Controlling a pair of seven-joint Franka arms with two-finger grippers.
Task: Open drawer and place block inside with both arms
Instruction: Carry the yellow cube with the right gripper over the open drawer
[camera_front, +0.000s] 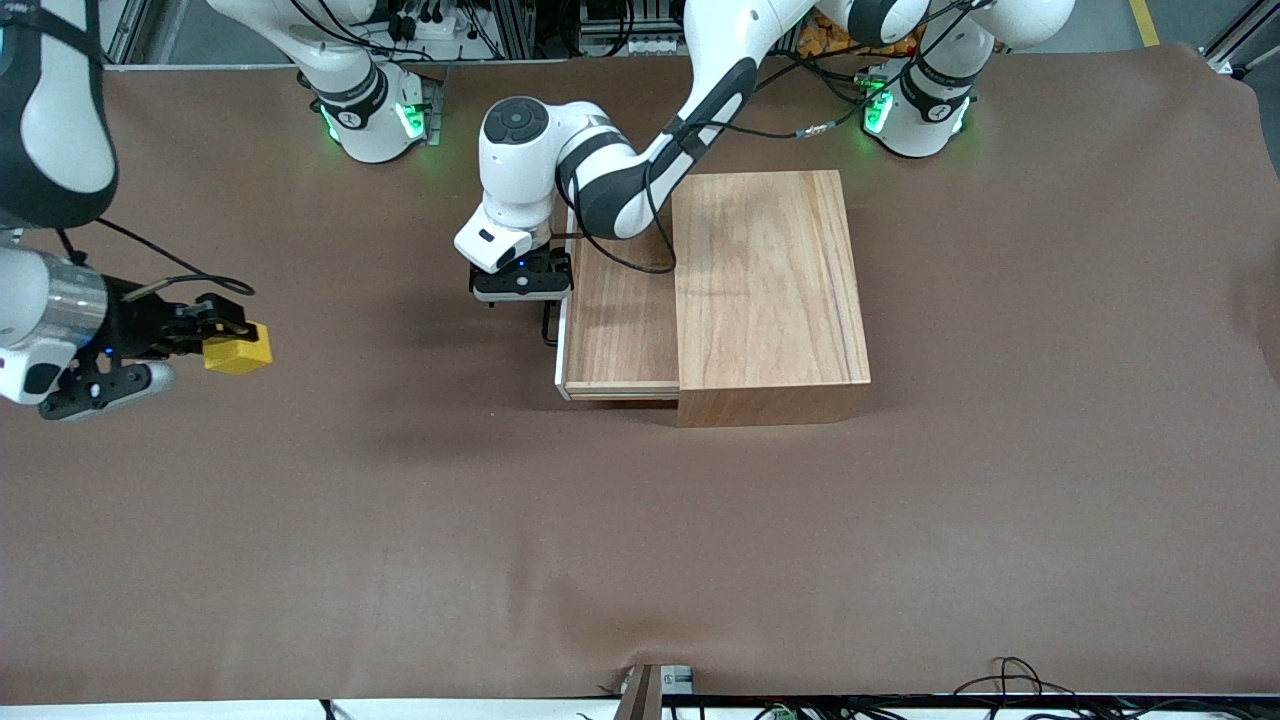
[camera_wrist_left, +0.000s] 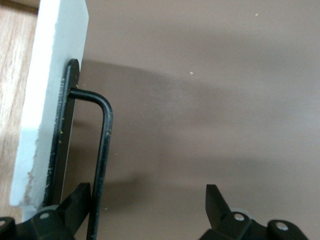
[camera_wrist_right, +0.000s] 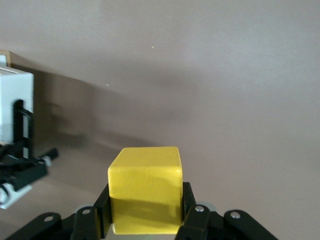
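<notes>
The wooden box (camera_front: 765, 280) stands mid-table with its drawer (camera_front: 620, 310) slid partly out toward the right arm's end. My left gripper (camera_front: 520, 283) is at the drawer's black handle (camera_front: 548, 325). In the left wrist view the gripper (camera_wrist_left: 146, 192) is open, with the handle bar (camera_wrist_left: 103, 145) between the jaws and close against one finger (camera_wrist_left: 77, 197), beside the white front panel (camera_wrist_left: 55, 90). My right gripper (camera_front: 215, 335) is shut on the yellow block (camera_front: 237, 348) and holds it above the table at the right arm's end. The block (camera_wrist_right: 145, 175) fills the right gripper (camera_wrist_right: 145, 205).
Brown cloth (camera_front: 640, 540) covers the table. The arms' green-lit bases (camera_front: 375, 115) stand along the table's far edge. The right wrist view shows the drawer's white panel (camera_wrist_right: 15, 105) and the left gripper (camera_wrist_right: 22, 170) farther off.
</notes>
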